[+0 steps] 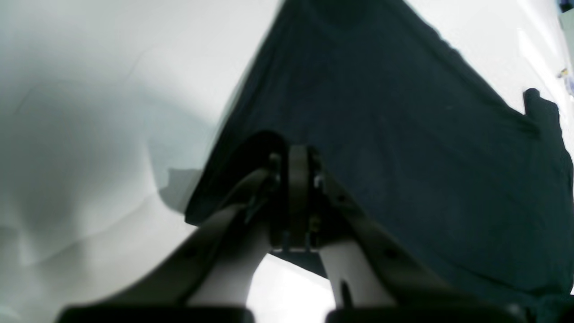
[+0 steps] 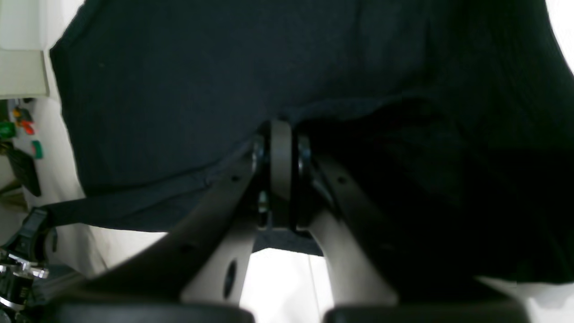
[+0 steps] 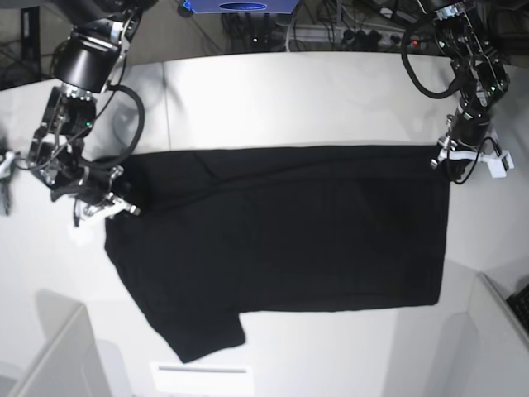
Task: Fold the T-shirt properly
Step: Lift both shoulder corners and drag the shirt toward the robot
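T-shirt (image 3: 281,240) lies spread, black side up, on the white surface (image 3: 331,99); any print is hidden. My left end effector (image 1: 298,179) and right end effector (image 2: 280,152) each pinch its edge, jaws closed, cloth covering the tips.

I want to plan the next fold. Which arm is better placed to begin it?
Neither alone. The left gripper and the right gripper are each shut on a far-edge end of the T-shirt. Probably both must carry that edge over together.
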